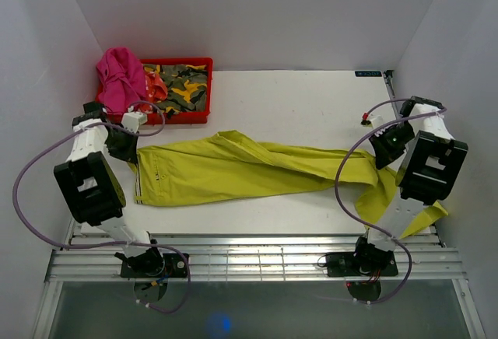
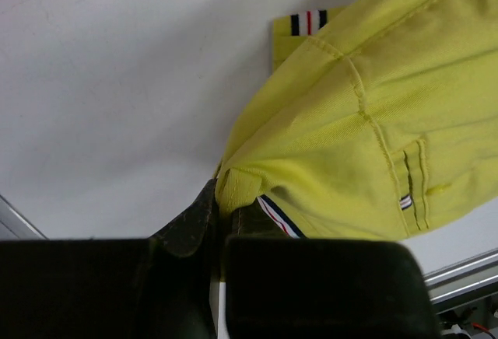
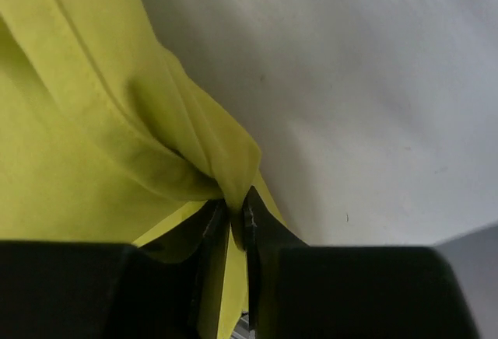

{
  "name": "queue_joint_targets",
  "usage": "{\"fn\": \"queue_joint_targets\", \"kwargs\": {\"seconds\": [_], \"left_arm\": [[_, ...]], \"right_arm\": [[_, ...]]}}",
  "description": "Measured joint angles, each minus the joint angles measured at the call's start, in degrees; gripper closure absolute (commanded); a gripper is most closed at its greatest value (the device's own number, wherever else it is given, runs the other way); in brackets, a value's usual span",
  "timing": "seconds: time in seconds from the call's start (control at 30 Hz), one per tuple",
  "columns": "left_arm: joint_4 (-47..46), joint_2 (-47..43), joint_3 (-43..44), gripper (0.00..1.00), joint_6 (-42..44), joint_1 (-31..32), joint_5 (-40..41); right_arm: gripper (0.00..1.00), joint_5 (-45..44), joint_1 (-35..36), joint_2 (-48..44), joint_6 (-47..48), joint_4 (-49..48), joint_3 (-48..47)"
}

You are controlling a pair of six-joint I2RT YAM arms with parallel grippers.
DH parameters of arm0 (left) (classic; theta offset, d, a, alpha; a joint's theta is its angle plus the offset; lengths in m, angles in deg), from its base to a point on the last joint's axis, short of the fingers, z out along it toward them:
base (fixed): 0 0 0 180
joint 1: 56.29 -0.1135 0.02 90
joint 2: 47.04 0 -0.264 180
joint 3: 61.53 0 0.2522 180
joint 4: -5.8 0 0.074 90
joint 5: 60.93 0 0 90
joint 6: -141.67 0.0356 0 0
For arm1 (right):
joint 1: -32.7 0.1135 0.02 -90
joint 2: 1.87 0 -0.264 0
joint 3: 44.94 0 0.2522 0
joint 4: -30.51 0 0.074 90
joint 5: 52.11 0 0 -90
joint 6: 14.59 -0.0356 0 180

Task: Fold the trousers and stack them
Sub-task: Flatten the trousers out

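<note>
The lime yellow-green trousers (image 1: 233, 169) lie stretched across the table, waistband at the left, legs running right and draping over the front right edge. My left gripper (image 1: 124, 143) is shut on the waistband corner; the left wrist view shows the trousers (image 2: 373, 121) pinched at my gripper (image 2: 219, 214), next to a striped trim. My right gripper (image 1: 387, 146) is shut on the leg cloth near the right end; the right wrist view shows a fold of the trousers (image 3: 117, 137) bunched into my gripper (image 3: 232, 218).
A red bin (image 1: 201, 113) at the back left holds a camouflage garment (image 1: 180, 86), with a pink garment (image 1: 120, 77) hanging over its left side. A small red-tipped cable plug sits on my right gripper's wrist camera. A metal rail (image 1: 249, 257) runs along the front edge.
</note>
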Motion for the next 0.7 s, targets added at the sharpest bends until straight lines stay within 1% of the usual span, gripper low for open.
{"fn": "queue_joint_targets", "kwargs": {"seconds": [0.03,0.07,0.13,0.17,0.2,0.23,0.27,0.37,0.4,0.43,0.5,0.57,0.67,0.7], "left_arm": [[-0.2,2.4,1.2,1.00,0.0,0.0,0.0],[-0.3,4.4,2.3,1.00,-0.1,0.0,0.0],[-0.1,7.5,4.6,0.89,-0.4,-0.1,0.1],[-0.1,8.8,5.6,0.83,-0.6,-0.1,0.1],[-0.1,9.6,6.4,0.77,-0.9,-0.1,0.2],[0.1,10.0,7.4,0.64,-1.2,-0.1,0.2],[0.2,10.3,8.0,0.56,-1.3,-0.1,0.2],[0.0,10.1,9.9,0.39,-2.3,-0.1,0.5],[-0.1,9.6,10.2,0.36,-2.5,-0.2,0.4],[-0.1,9.1,10.2,0.35,-2.5,-0.3,0.4],[0.7,7.3,10.1,0.31,-2.2,-0.6,0.0],[1.5,4.4,9.6,0.30,-0.9,-0.7,-0.6],[3.7,-2.3,7.3,0.28,2.6,-0.8,-2.1],[4.5,-5.0,6.1,0.28,4.2,-0.8,-2.8]], "right_arm": [[0.75,0.1,0.9,2.0,-0.6,0.1,-1.2],[0.55,0.0,1.8,3.5,-1.4,0.3,-2.1],[0.36,-0.1,3.9,5.3,-3.1,0.6,-3.8],[0.20,0.0,5.0,6.1,-4.0,1.2,-5.3],[0.14,0.0,5.8,6.7,-5.1,1.4,-6.6],[0.09,0.0,6.6,7.4,-5.7,1.8,-8.7],[0.04,0.2,7.5,8.2,-6.4,2.4,-11.3],[0.07,0.5,8.3,8.9,-7.6,2.8,-18.3],[0.07,0.4,8.1,8.6,-7.7,3.0,-20.2],[0.07,0.3,7.7,8.0,-7.6,3.1,-21.1],[0.07,-0.2,6.9,5.7,-6.9,3.5,-21.1],[0.04,-1.0,5.9,0.7,-4.9,3.6,-17.7],[0.00,-3.4,4.6,-10.5,-1.2,3.7,-7.3],[0.05,-4.3,4.5,-14.6,-0.2,3.9,-3.3]]}}
